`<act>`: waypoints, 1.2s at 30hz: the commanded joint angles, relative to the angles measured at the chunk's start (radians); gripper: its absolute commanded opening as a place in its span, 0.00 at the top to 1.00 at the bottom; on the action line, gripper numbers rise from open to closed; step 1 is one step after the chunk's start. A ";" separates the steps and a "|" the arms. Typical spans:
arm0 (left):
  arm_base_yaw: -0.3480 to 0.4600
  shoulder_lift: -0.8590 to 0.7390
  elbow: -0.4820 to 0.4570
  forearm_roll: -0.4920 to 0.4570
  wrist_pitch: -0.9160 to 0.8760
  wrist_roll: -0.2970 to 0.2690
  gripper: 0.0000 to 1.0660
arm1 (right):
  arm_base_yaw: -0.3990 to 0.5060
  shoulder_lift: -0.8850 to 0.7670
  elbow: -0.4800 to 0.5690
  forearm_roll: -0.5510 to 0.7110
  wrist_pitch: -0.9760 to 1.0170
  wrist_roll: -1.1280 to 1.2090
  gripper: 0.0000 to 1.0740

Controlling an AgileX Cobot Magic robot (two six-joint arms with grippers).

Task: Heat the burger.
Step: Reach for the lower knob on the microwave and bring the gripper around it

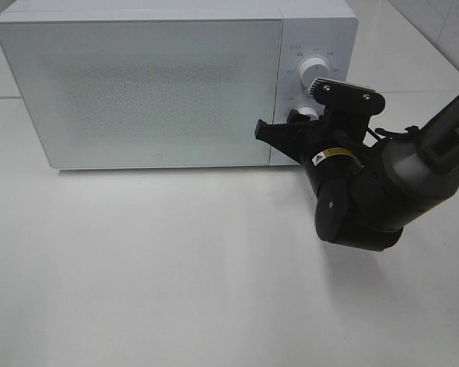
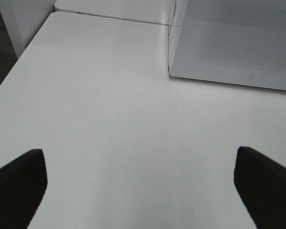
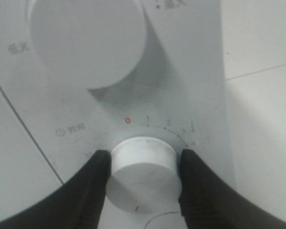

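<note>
A white microwave [image 1: 138,92] stands shut on the tabletop [image 1: 176,290]; its lower dial [image 3: 142,179] sits inside the right hand [image 3: 144,157], upper dial [image 3: 86,43] just beyond.

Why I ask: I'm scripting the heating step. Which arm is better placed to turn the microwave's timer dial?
Right. The right arm's fingers clamp the timer dial on the microwave; the left arm's fingers hang open over the table, near the door's far corner.

One white microwave [image 1: 138,84]; two round knobs on its panel, an upper knob [image 1: 315,70] at twelve o'clock of the lower knob [image 1: 307,113]; one white table [image 1: 176,267]; two grippers, left gripper [image 2: 140,181] and right gripper [image 3: 143,164].
</note>
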 commanded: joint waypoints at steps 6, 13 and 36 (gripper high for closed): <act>0.003 -0.015 0.001 -0.001 -0.010 0.002 0.06 | -0.010 -0.001 -0.024 -0.101 -0.081 0.494 1.00; 0.003 -0.015 0.001 -0.001 -0.010 0.002 0.06 | -0.010 -0.001 -0.024 -0.154 -0.091 0.922 1.00; 0.003 -0.015 0.001 -0.001 -0.010 0.002 0.06 | -0.010 -0.001 -0.024 -0.151 -0.166 1.412 1.00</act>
